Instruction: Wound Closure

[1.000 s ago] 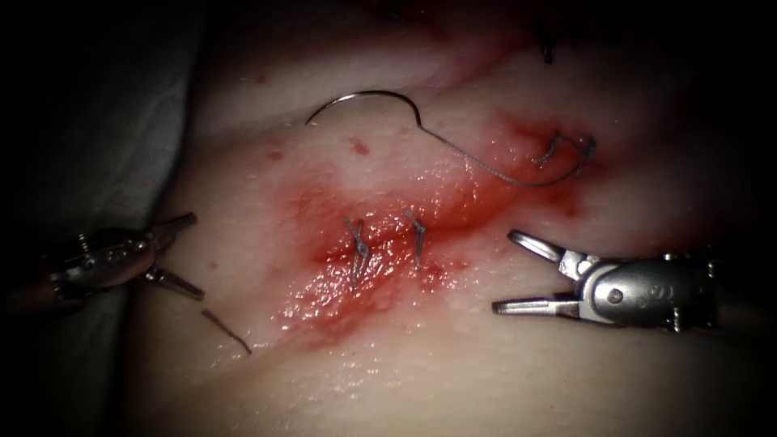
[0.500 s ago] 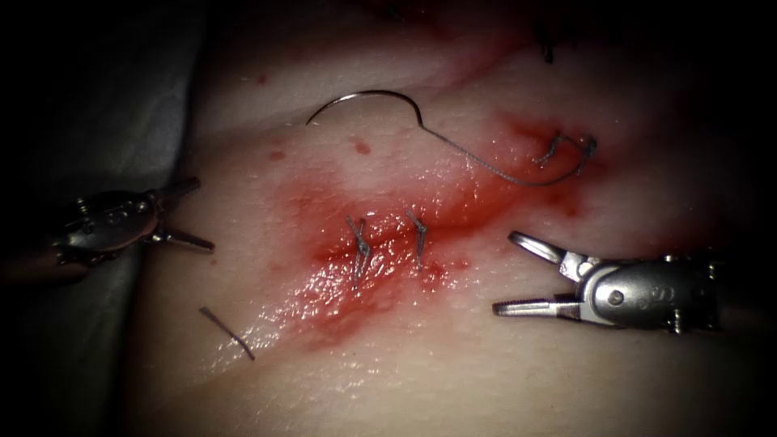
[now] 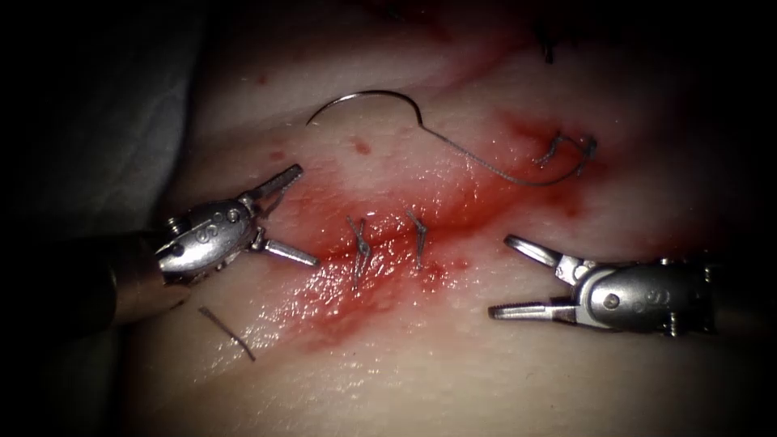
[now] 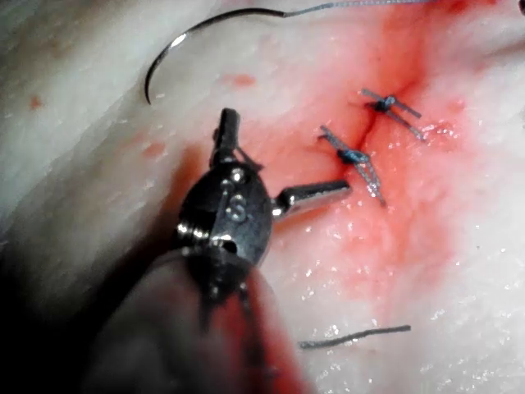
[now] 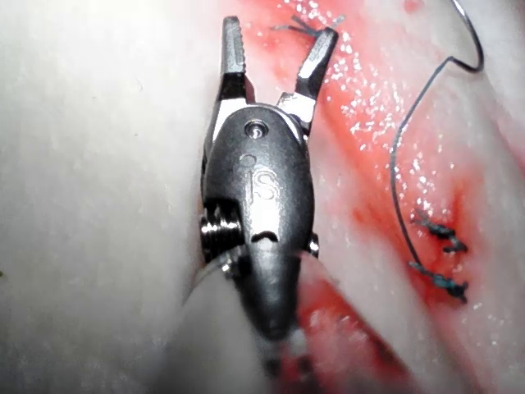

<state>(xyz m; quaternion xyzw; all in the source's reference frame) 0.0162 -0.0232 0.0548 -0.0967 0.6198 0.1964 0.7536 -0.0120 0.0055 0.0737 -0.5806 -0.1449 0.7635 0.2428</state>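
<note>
The left gripper (image 3: 287, 217) has its jaws spread wide and holds nothing. It sits just left of the cut (image 3: 380, 243), over the red fluid (image 3: 340, 283) at that edge, one jaw pointing up and away and the other reaching toward the cut. Compared with the earlier endoscope pictures it has moved in from the far left of the tissue (image 3: 453, 356) toward the cut. In the left wrist view the same gripper (image 4: 271, 164) shows its jaws well apart, the nearer one ending just short of the closest stitch (image 4: 353, 156).

The right gripper (image 3: 506, 275) is also apart and empty, lying right of the cut, roughly where it was a second ago. In the right wrist view its gripper (image 5: 275, 49) stands open above the wet tissue.

The curved needle (image 3: 364, 101) lies free on the tissue surface well above the cut, not in the tissue and held by neither tool. Its thread (image 3: 486, 166) runs from the needle's end down and right to a knotted stitch (image 3: 571, 150) at the cut's upper right.

Two stitches (image 3: 360, 247) cross the cut at its middle. A cut end of thread (image 3: 228, 333) lies loose on the tissue below the left gripper.
</note>
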